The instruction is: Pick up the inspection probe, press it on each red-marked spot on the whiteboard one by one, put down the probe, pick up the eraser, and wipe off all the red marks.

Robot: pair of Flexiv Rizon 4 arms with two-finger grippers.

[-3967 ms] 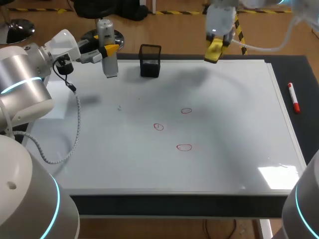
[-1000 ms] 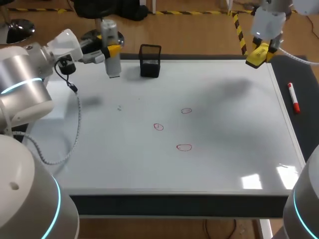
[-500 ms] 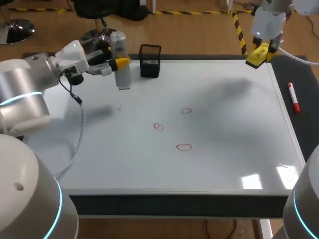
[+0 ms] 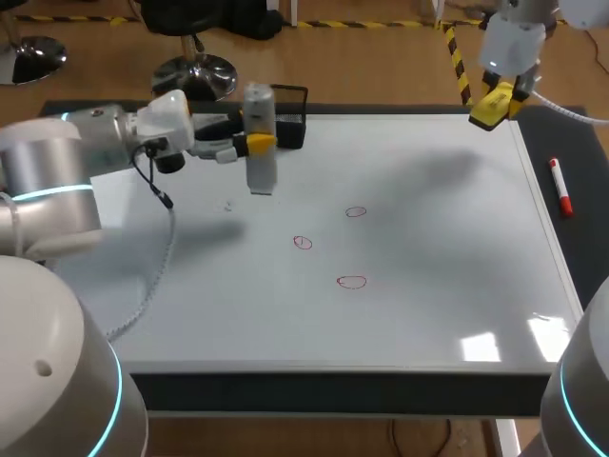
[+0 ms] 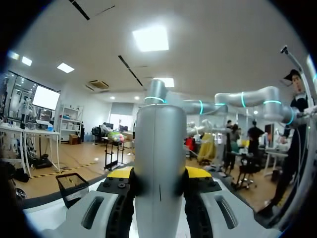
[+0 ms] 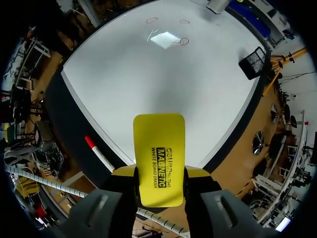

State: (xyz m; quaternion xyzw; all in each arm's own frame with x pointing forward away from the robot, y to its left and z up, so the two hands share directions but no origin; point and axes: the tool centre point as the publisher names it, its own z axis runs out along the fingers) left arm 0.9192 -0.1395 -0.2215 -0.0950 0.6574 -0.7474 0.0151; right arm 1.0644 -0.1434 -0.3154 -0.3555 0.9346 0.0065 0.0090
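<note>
Fingers: left fingers were clamped on the probe from both sides and held it upright. Right fingers were clamped on the yellow eraser, high over the far right corner of the whiteboard. Over the preceding four seconds the left arm had carried the probe from the far left corner in across the board, most of that travel in the last second. The probe now hung just in front of the mesh holder, its lower end apparently clear of the surface. It was closer to the three red marks but not yet over any. The right arm had swung from mid far edge to its corner early on and had not moved in the last second. Judged: probe pick-up done, first press not yet made, all marks intact, and the eraser already in hand for the wipe. Containers: one only, the black mesh holder at the far edge. Nothing showed above its rim, and it looked empty from the left wrist view. A red marker lay on the dark bench beside the board's right edge.
</note>
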